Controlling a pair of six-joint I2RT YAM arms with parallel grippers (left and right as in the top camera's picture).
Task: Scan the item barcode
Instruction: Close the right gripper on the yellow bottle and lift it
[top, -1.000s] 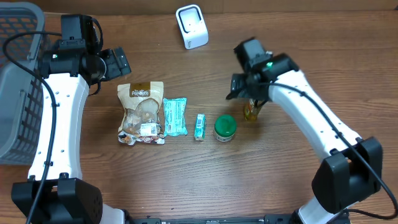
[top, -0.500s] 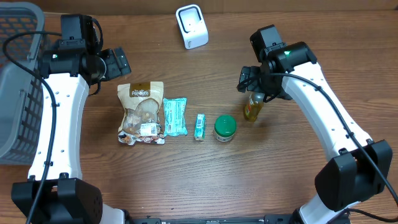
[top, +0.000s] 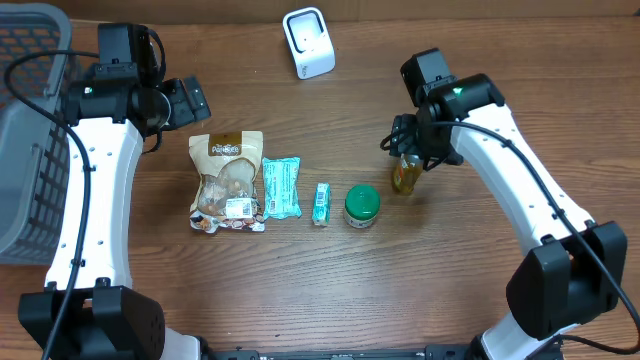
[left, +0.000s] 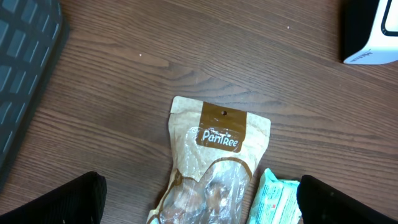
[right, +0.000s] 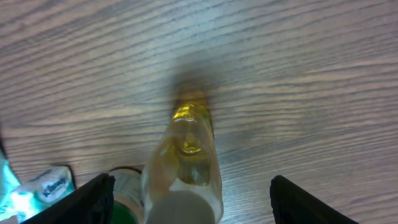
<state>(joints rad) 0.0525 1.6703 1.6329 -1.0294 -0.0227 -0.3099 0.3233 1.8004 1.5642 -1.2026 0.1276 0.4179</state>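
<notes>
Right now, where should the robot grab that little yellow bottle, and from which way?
Best around its upper part, coming straight down from above. The yellow bottle stands upright and is slim and round, so the right arm's fingers can probably close on two opposite sides. The green-lidded jar sits close beside it, so coming in sideways looks cramped.

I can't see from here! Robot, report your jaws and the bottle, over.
Right jaws open around the bottle, not gripping yet. Left jaws open over the snack bag. Nothing between bottle and scanner. Over.
</notes>
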